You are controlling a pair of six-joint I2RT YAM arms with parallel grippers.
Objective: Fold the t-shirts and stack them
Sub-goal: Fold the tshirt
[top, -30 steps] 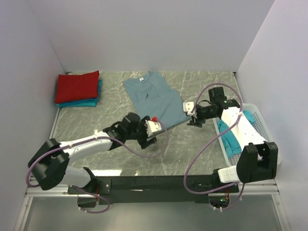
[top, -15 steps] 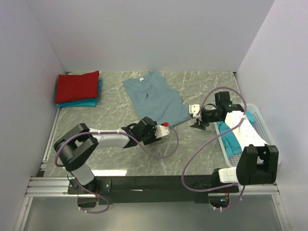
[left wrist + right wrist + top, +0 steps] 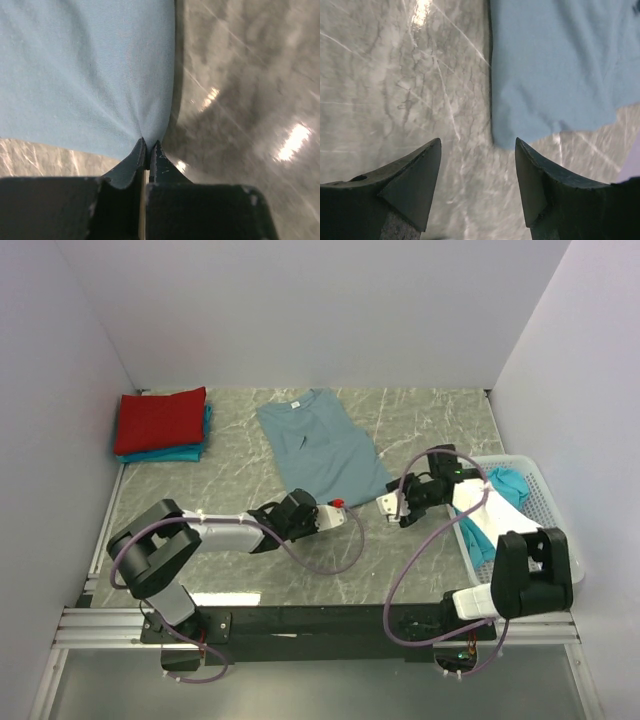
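Slate-blue t-shirt (image 3: 325,445): lay spread flat mid-tabletop, neck label towards the far edge, hem towards the arms.
Left hand (image 3: 148,147): clamped together on the shirt's near hem, cloth puckering into the pinch, probably to lift that edge for a fold.
Right hand (image 3: 477,150): fingers apart and holding nothing, low over bare tabletop (image 3: 430,420) with the hem's other corner just ahead, likely lining up a matching grasp.
Finished stack: a folded red t-shirt (image 3: 160,420) sat on a teal t-shirt (image 3: 185,453) in the far left corner, out of the working area.
Basket (image 3: 545,495): at the right edge, with more teal shirts (image 3: 480,525) waiting inside.
Risk: lifting one-handed would skew the hem.
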